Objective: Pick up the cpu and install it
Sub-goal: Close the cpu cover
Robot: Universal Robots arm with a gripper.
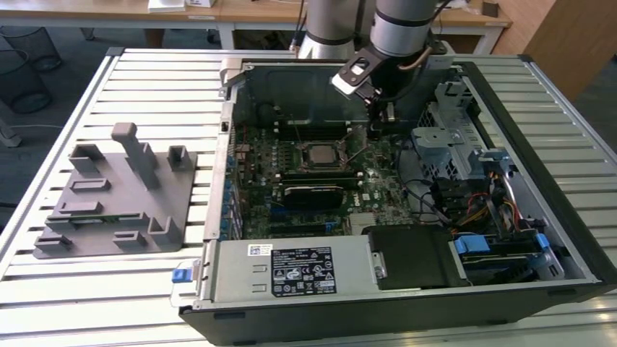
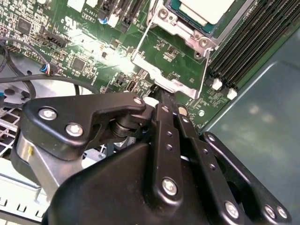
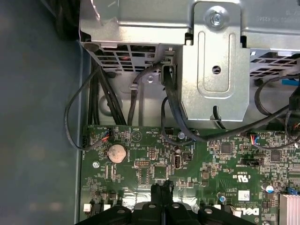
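Cpu [image 2: 206, 8] in socket [image 2: 185, 29], just ahead of pincer [image 2: 165, 96], closed together, empty. Could catch metal frame [image 2: 161, 77] if pushed forward, jolting cpu.

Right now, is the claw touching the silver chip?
Apart. The second wrist view shows the metal socket frame lying between the gripper and the cpu.

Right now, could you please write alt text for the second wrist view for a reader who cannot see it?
The robot's black hand, fingers pressed shut, points at the green motherboard right at the edge of the metal socket frame. The silver cpu sits in the socket beyond it.
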